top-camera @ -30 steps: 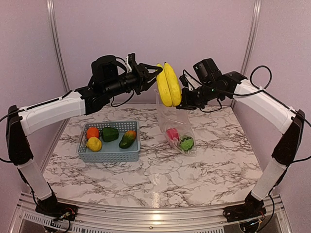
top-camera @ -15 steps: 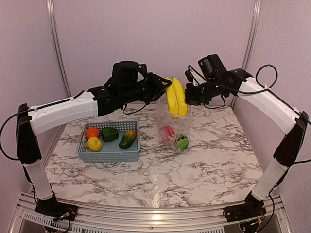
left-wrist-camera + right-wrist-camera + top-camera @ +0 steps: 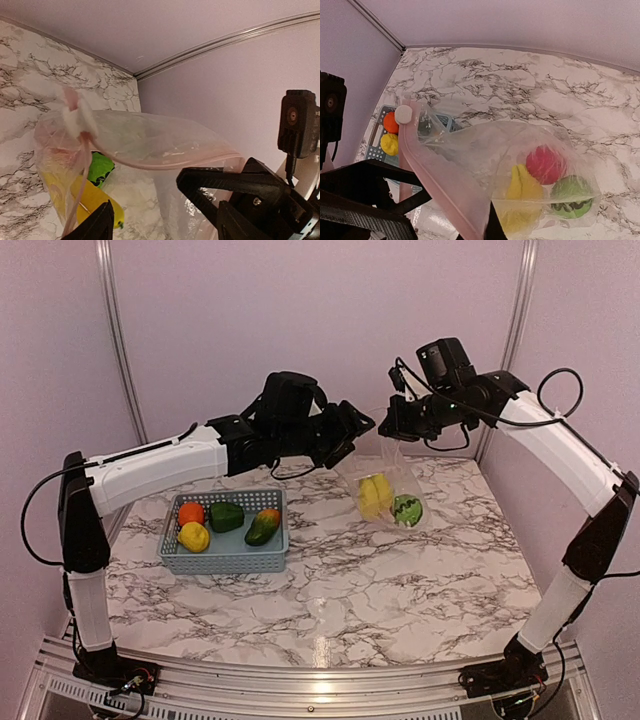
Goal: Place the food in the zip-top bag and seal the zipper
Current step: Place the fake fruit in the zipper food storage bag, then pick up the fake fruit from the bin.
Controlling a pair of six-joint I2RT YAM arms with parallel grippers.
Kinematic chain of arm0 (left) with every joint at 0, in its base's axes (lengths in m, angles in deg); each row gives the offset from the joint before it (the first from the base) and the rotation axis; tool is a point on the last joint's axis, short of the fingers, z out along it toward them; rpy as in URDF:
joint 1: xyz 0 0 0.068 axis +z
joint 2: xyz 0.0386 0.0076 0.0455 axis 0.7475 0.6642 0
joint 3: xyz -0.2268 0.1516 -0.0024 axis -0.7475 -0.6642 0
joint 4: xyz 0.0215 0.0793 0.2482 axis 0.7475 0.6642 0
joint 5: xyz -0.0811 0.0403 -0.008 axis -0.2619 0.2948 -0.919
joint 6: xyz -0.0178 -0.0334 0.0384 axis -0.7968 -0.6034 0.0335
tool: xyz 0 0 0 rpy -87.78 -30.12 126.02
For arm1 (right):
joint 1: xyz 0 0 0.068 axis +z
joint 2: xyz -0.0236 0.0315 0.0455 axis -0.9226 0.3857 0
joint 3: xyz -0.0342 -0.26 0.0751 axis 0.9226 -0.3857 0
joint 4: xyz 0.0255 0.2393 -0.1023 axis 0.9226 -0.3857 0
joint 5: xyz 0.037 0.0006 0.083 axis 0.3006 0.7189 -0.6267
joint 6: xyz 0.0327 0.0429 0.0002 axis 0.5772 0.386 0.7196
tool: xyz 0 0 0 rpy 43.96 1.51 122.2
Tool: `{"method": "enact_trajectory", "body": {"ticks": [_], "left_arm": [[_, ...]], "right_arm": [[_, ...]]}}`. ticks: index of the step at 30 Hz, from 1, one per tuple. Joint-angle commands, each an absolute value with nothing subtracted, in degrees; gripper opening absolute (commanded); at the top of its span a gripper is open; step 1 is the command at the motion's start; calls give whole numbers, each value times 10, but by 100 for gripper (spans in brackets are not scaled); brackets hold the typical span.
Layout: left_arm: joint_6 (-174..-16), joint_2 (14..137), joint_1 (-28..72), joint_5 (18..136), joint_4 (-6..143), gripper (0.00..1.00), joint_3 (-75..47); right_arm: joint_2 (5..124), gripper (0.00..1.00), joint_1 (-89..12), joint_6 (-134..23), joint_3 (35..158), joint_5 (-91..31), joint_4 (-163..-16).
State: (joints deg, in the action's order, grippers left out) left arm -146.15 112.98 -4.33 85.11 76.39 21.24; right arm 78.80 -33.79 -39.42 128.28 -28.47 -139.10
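**Toys partly loaded: zip-top bag (image 3: 392, 490) hung open from one gripper**

Top view: the bag is held above the marble table (image 3: 340, 600) by the right gripper (image 3: 392, 430). Its jaws are pinched on one side of the mouth, so the pouch hangs mouth-up and the contents are kept at the bottom. Two bananas (image 3: 374, 495) and a melon (image 3: 407, 510) are seen through the plastic. The left gripper (image 3: 358, 430) is held just beside the mouth, jaws spread and empty. An orange (image 3: 190, 512), lemon (image 3: 194, 536), pepper (image 3: 227, 516) and mango (image 3: 263, 526) lie in the basket (image 3: 225, 562), well apart from the bag.

Left wrist view: the zipper (image 3: 165, 162) is seen bowed into an open loop, unsealed, with a white tab (image 3: 77, 117) at its far end. The spread left fingers (image 3: 97, 225) are shown at the lower edge of the view, touching nothing.

Right wrist view: an apple (image 3: 545, 165) is shown beside the bananas and melon inside the bag. The lifted edge is judged to keep the mouth gaping for more loading. With four pieces in the basket, sealing is judged some way off.
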Motion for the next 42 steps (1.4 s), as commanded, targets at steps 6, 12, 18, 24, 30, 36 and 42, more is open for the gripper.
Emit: {"method": "enact_trajectory", "body": {"ticks": [6,12,18,24,30,36,42], "left_arm": [[-1442,1095,-24,755,618,78,199],[-1389,1046,-9,671,577,73,160],[-1269,1001,8,682,750,66,147],[-1224,941,58,773,869,65,85],[-1206,901,89,777,889,65,27],[-1201,911,99,772,932,65,34],[-1174,921,104,786,985,65,40]], "right_arm": [[776,0,-344,-409,1265,-276,-1370],[772,0,-343,-408,1220,-292,-1348],[772,0,-352,-425,1225,-273,-1359],[756,0,-501,-443,1278,-252,-1409],[744,0,-520,-466,1285,-247,-1412],[751,0,-466,-447,1161,-295,-1374],[767,0,-442,-440,1151,-319,-1361]]}}
